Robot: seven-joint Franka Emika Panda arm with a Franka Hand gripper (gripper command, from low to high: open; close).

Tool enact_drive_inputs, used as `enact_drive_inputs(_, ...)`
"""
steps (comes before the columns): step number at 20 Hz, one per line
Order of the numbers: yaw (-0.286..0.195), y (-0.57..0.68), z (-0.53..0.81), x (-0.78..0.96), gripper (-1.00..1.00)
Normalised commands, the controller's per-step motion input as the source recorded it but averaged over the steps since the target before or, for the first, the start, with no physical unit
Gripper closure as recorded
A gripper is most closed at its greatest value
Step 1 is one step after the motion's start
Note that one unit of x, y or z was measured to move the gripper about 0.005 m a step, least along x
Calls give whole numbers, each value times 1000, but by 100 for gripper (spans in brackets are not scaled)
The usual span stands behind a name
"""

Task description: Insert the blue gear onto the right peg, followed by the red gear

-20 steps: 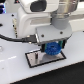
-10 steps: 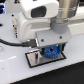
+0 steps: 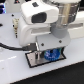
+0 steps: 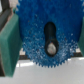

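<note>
Counting what shows: one blue gear (image 3: 51, 54), one arm, one gripper (image 3: 50, 52), one black-bordered pale plate (image 3: 35, 59), one peg sticking up through the gear's hole. No red gear appears in either view, so its place cannot be given.

Exterior view — the white arm (image 3: 42, 22) fills the upper half, wrist pointing down over the plate, which lies on the white table (image 3: 12, 67). The blue gear sits low between the fingers, just above or on the plate toward the exterior view's right end; whether it touches the plate cannot be told. A dark cable (image 3: 10, 46) runs in from the exterior view's left.

Wrist view — the blue gear (image 4: 37, 42) nearly fills the picture: bright blue, wide and flat, its rim ringed with fine teeth, a dark elongated peg standing up through its centre hole. At the peg's end a pale rounded tip shows — the top of the right peg (image 4: 50, 47), sticking up above the gear. How far down the gear sits on the peg is not clear.

Gripper (image 4: 47, 37) state: teal finger pads (image 4: 8, 42) press against opposite sides of the gear's rim, spread to about the gear's full width, clamped on it.
</note>
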Motion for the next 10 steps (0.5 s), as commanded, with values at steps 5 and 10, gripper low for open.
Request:
enact_drive_inputs(5,0,159,181,27,-100)
enact_drive_inputs(10,0,168,484,-103,-100)
